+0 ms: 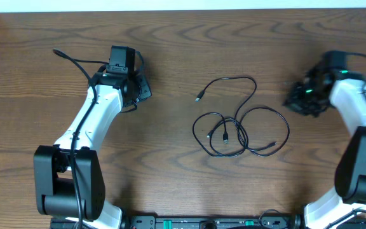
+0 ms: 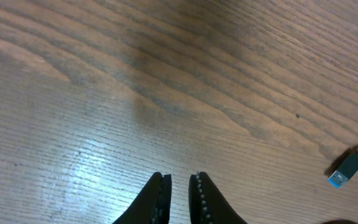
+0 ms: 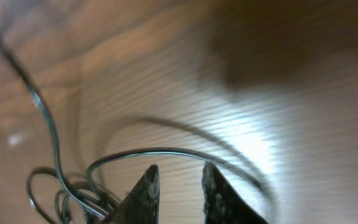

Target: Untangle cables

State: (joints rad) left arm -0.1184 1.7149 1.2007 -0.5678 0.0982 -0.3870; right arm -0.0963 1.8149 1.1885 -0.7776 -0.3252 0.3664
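1. The black cable (image 1: 240, 124) lies on the wooden table (image 1: 170, 184) just right of centre in the overhead view, wound into several overlapping loops.
2. One strand rises from the loops, arcs toward the upper centre and ends in a USB plug (image 1: 199, 97) left of the loops.
3. The left gripper (image 1: 142, 89) sits at the upper left, well apart from the cable. In its wrist view, the fingers (image 2: 157, 199) are nearly together with only a thin gap, holding nothing. The plug (image 2: 347, 171) lies at the right edge.
4. The right gripper (image 1: 294, 100) is at the upper right, near the outermost loop.
5. The right wrist view is blurred. Its fingers (image 3: 145, 186) stand somewhat apart and empty, and a cable strand (image 3: 166, 151) curves just past the tips.
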